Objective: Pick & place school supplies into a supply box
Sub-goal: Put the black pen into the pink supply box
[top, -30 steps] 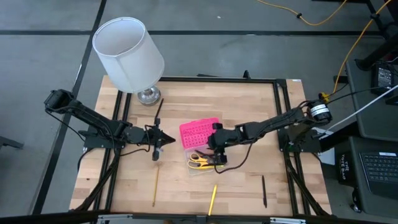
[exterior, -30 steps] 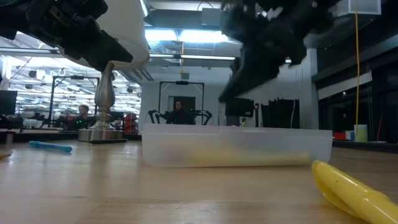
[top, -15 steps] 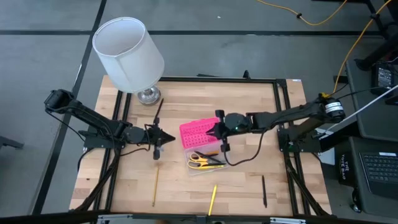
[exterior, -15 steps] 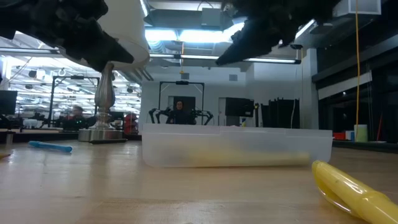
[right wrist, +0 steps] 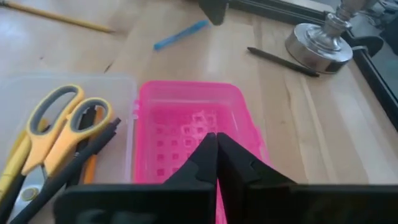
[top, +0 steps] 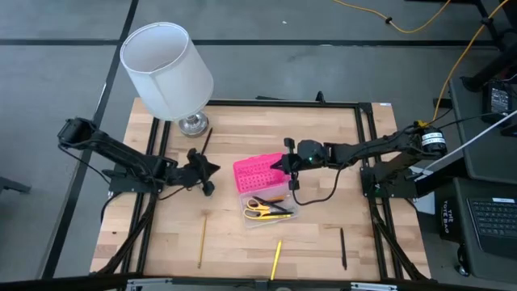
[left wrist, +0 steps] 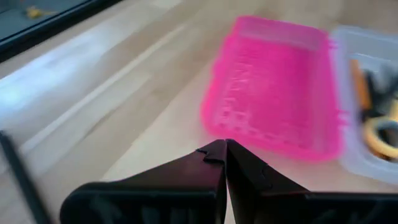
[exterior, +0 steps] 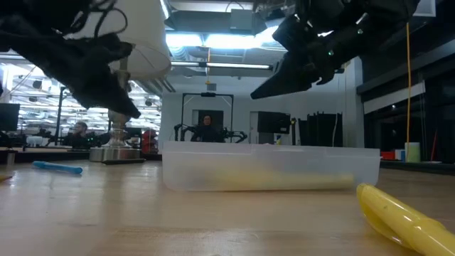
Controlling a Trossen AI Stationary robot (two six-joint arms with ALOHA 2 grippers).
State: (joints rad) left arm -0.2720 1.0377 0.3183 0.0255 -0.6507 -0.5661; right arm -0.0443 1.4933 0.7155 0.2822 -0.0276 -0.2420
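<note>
Above the pink lid (top: pixel 258 172), right gripper (top: pixel 284 164) jaws pressed together, left gripper (top: pixel 212 169) likewise beside it

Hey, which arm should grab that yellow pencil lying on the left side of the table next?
Left, probably. The left gripper hangs shut and empty, on the same side as the yellow pencil. The right gripper, also shut, sits over the pink lid, farther off.

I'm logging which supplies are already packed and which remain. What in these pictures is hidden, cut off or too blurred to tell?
- Box contents: in the low view the clear base shows only a yellow smear.
- Right wrist view: the scissors run off the edge.
- Left wrist view: items in the base are blurred and cut off beside the pink lid.
- High view: the black pen is too thin to identify further.
</note>
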